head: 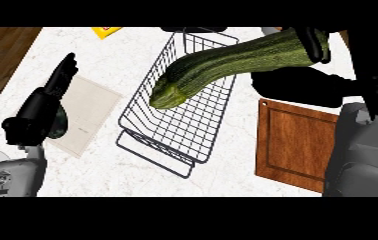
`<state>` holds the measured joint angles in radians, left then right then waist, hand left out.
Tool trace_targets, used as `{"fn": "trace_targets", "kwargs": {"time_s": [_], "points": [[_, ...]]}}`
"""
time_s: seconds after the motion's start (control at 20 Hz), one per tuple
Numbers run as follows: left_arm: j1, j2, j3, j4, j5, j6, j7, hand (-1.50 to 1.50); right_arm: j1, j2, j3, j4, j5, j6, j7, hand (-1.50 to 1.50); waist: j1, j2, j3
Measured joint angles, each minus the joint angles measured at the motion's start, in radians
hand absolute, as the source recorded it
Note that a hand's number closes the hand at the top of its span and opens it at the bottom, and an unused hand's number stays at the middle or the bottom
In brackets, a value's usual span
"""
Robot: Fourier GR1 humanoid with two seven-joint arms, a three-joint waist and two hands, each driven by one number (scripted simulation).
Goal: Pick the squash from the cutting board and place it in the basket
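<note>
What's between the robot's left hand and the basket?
A pale flat mat lies between the left hand and the basket, in the head view.

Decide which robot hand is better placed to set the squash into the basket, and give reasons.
The right. The right robot hand is curled round one end of the squash, which hangs over the wire basket. The left robot hand rests open at the left, holding nothing.

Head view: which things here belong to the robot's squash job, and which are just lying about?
In the job: long dark green squash, held by the black right hand; grey wire basket; brown wooden cutting board.
Lying about: pale flat mat; yellow object at the top edge; resting left hand.
</note>
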<state>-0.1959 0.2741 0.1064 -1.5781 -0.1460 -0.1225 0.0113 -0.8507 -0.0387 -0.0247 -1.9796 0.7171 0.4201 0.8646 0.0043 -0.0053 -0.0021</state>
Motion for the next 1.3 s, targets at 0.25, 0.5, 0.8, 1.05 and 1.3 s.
{"fn": "trace_targets", "kwargs": {"time_s": [0.25, 0.5, 0.8, 1.05, 1.3], "points": [[-0.016, -0.005, 0.001, 0.026, -0.008, 0.002, -0.020, 0.00, -0.159, 0.026, 0.050, 0.160, -0.017, -0.063, 0.094, 1.50, 0.007, 0.003, 0.000], [-0.026, -0.019, -0.007, 0.025, -0.019, 0.012, -0.011, 0.00, -0.254, 0.033, 0.077, 0.349, -0.052, -0.101, 0.114, 1.50, 0.012, 0.005, 0.001], [-0.019, -0.017, -0.002, 0.017, -0.015, 0.004, -0.011, 0.00, -0.279, 0.035, 0.137, 0.476, -0.113, -0.137, 0.157, 1.50, 0.010, 0.005, 0.001], [0.005, -0.027, -0.010, -0.008, -0.025, 0.013, -0.004, 0.00, -0.264, 0.011, 0.193, 0.536, -0.074, -0.093, 0.157, 1.50, 0.003, 0.002, 0.001], [-0.010, -0.024, -0.003, 0.002, -0.027, 0.014, -0.004, 0.00, -0.287, -0.018, 0.233, 0.583, -0.053, -0.025, 0.141, 1.50, -0.004, 0.002, 0.001]]}}
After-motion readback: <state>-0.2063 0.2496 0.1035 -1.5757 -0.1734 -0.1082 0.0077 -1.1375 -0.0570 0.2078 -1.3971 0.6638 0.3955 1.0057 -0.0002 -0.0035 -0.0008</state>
